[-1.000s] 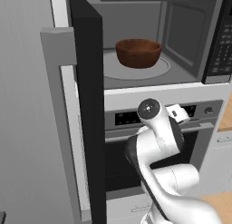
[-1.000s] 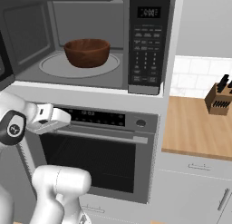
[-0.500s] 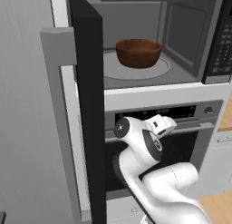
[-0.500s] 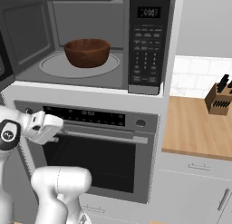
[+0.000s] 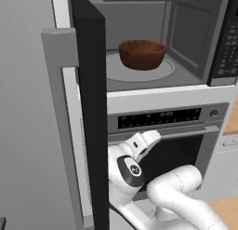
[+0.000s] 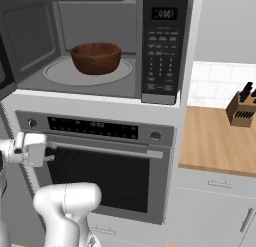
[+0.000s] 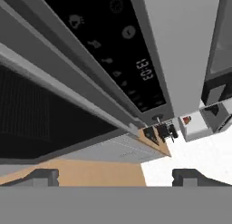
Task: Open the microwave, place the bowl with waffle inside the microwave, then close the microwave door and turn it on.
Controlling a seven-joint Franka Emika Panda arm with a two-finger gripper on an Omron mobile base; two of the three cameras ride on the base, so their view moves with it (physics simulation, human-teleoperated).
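The small round reddish-brown wooden bowl sits on the pale round turntable inside the grey cavity of the black-fronted microwave, in the upper middle of both base views. The black microwave door with its grey bar handle stands swung open at the left. Low in the frame, the jaws stand wide and empty before the silver-framed oven.
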